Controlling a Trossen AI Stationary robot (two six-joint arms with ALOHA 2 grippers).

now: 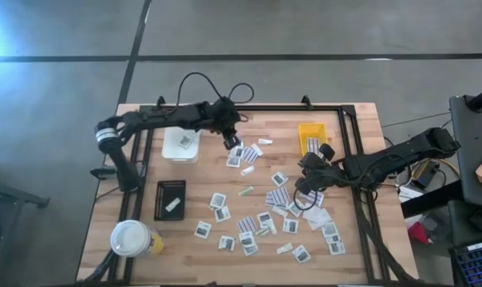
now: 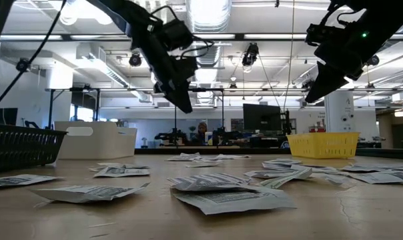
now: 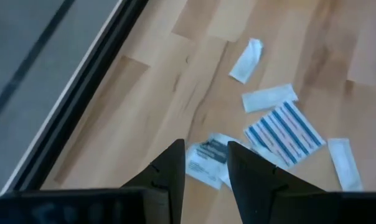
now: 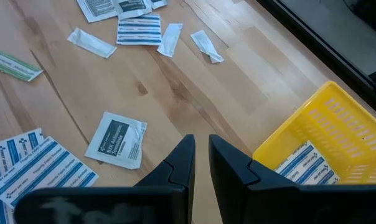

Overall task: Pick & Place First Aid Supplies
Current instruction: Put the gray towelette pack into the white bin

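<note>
High view, starting at your left: the left gripper (image 1: 230,141) hangs just above the near-top cluster of first aid supplies (image 1: 242,156), fingers parted a little, nothing between them. In its wrist view a grey-printed packet (image 3: 206,158) lies right past the fingertips, long axis slanted across the gap, so this arm is the nearer one. The right gripper (image 1: 306,185) hovers by the yellow tray (image 1: 312,137), nearly closed and empty. Most of the packets' print is too small to read.
</note>
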